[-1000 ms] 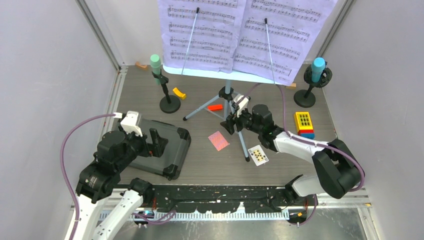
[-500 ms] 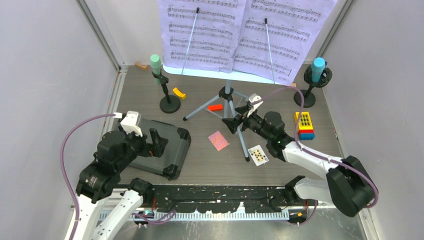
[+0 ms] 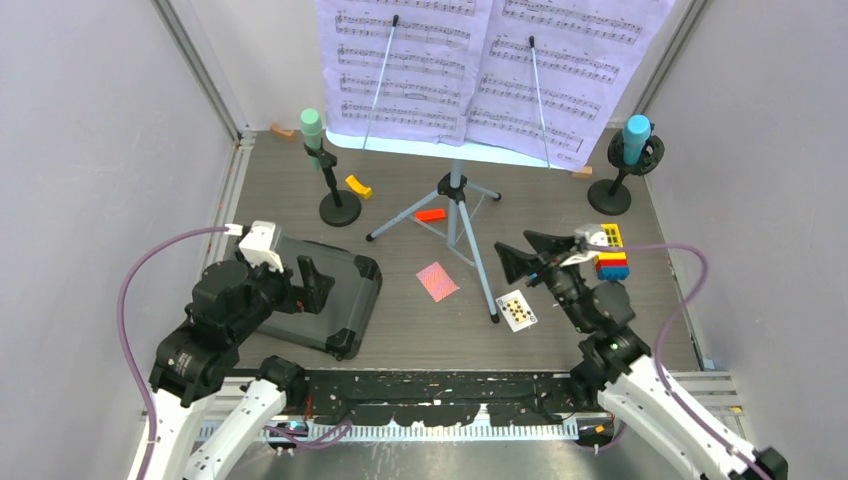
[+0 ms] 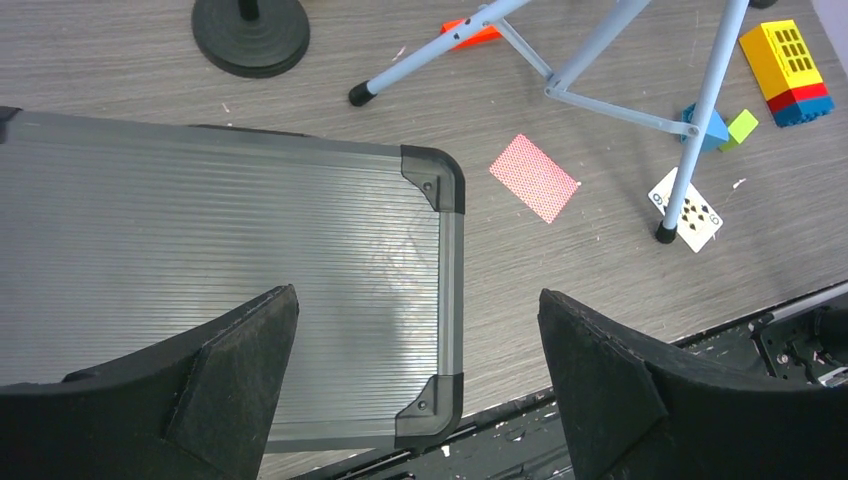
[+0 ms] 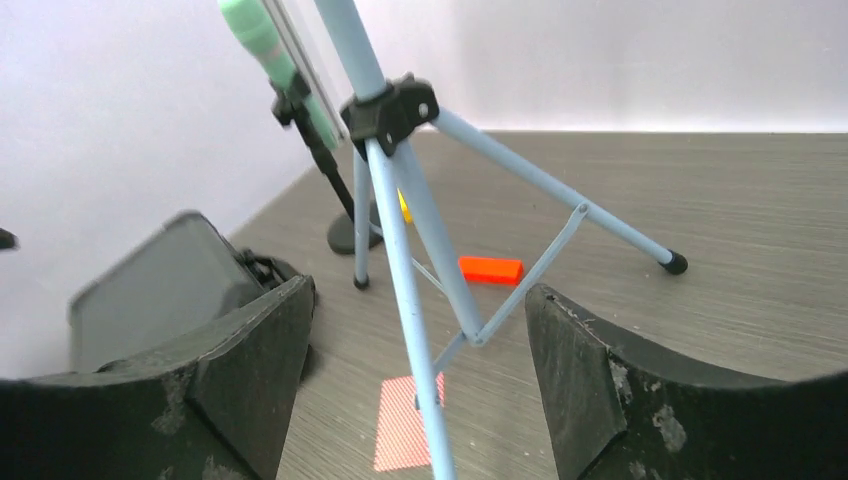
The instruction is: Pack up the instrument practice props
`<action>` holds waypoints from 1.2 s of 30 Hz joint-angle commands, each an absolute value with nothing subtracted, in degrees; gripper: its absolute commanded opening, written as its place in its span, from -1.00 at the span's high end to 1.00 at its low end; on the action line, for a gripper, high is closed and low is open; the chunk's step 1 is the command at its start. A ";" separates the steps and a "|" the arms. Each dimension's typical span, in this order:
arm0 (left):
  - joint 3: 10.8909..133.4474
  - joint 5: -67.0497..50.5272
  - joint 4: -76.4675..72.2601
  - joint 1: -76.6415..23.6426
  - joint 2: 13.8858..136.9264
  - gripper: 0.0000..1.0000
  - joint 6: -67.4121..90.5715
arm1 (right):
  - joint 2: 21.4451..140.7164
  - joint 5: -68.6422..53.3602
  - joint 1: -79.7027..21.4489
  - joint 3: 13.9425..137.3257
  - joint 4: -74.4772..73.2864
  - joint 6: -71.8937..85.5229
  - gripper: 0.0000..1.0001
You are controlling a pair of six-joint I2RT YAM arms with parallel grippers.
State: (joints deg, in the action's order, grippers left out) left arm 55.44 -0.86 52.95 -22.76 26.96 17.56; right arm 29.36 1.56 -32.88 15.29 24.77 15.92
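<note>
The pale blue music rack stands on its tripod (image 3: 455, 200) at the back centre, with the lilac sheet-music pages (image 3: 480, 60) on it. A green microphone (image 3: 312, 128) sits on a black round-based pole (image 3: 339, 208) at the left. On the right, a blue microphone (image 3: 636, 138) has its own pole (image 3: 608, 196). My right gripper (image 3: 522, 255) is open just right of the tripod's near leg (image 5: 420, 300), which shows between its fingers untouched. My left gripper (image 4: 415, 300) hangs open over the case, holding nothing.
A closed grey ribbed case (image 3: 325, 295) lies at the near left. A red-backed card (image 3: 437, 281) and a face-up card (image 3: 516, 310) lie near the tripod feet. An orange block (image 3: 431, 214), a yellow piece (image 3: 358, 186) and a yellow-red-blue block (image 3: 608, 250) are scattered around. Walls close both sides.
My right arm has drawn back from the tripod's legs toward the right and the near edge, with its jaws wider. The left arm and the props have not moved.
</note>
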 commanded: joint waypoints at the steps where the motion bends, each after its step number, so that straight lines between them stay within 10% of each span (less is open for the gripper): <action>1: 62.41 2.15 52.04 -22.76 28.33 -0.84 17.49 | 17.40 7.19 -33.17 18.75 6.85 25.26 -0.62; 12: 87.59 2.67 54.98 -22.78 39.76 -0.93 17.50 | 3.99 8.28 -33.13 36.54 -15.74 34.95 -0.52; 21: 109.65 -2.11 57.63 -22.85 51.76 -0.98 16.92 | 28.66 1.54 -33.11 74.03 -38.71 30.68 -0.48; 36: 126.43 -16.85 48.94 -22.78 65.11 -0.75 20.33 | 58.42 -3.71 -33.05 111.96 -35.12 31.49 -0.43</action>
State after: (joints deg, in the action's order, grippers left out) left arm 123.66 -9.72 54.76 -22.76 61.21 18.46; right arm 53.34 -4.97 -32.88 106.52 -37.54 30.37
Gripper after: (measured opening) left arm 0.905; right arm 0.720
